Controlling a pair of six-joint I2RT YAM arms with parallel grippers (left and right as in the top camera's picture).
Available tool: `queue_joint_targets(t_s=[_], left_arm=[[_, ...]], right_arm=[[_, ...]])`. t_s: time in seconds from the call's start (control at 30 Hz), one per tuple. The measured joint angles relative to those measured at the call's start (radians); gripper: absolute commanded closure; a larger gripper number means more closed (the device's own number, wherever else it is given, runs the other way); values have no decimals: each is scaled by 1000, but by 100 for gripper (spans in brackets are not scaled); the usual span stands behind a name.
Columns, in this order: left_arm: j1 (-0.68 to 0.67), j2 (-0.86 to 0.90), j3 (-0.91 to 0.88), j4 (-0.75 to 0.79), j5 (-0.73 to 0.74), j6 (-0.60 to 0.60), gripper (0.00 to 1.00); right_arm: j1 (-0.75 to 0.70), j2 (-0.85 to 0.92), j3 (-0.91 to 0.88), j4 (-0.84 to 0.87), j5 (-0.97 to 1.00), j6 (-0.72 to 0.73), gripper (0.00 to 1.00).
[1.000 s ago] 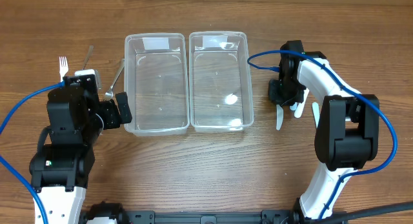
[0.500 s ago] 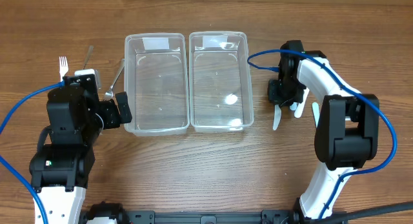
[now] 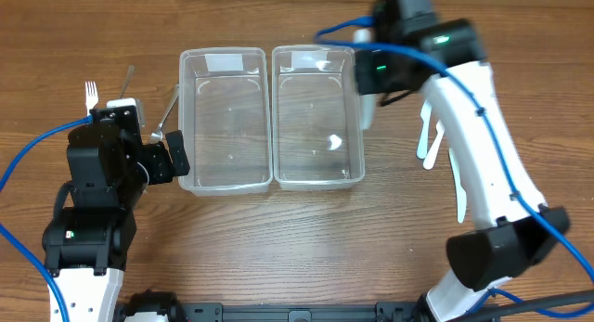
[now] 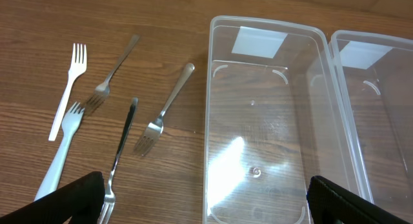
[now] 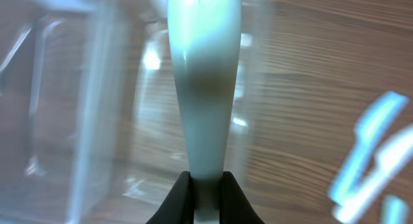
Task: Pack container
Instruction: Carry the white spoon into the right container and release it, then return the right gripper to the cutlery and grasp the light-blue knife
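Note:
Two clear plastic containers stand side by side, the left one (image 3: 225,53) and the right one (image 3: 316,50); both also show in the left wrist view (image 4: 210,121) (image 4: 335,50). My right gripper (image 3: 371,76) is shut on a white plastic utensil (image 3: 368,110) and holds it raised over the right rim of the right container. In the right wrist view the utensil (image 5: 204,88) hangs from the shut jaws (image 5: 204,185); I cannot tell what kind it is. My left gripper (image 3: 173,158) is open and empty beside the left container's left wall, its jaws (image 4: 206,211) spread wide.
Metal forks (image 4: 164,111) (image 4: 116,69) (image 4: 119,153) and white plastic forks (image 4: 68,88) (image 4: 61,153) lie left of the containers. More white plastic utensils (image 3: 429,136) (image 3: 459,187) lie on the wood table right of the containers, under my right arm.
My right gripper has lifted the white utensil off the table at the right and carried it up and left over the right container's rim. The left arm has not moved.

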Motion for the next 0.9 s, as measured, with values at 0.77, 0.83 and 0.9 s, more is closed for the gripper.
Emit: queue_joint_targets(t_s=[0.77, 0.83, 0.9], left_arm=[[0, 0, 0, -3, 0, 0, 0], [0, 0, 0, -3, 0, 0, 0], [0, 0, 0, -3, 0, 0, 0]], right_arm=[[13, 231, 341, -106, 117, 116, 0], [-51, 182, 397, -121, 132, 123, 0], [-146, 132, 430, -174, 135, 131, 0]])
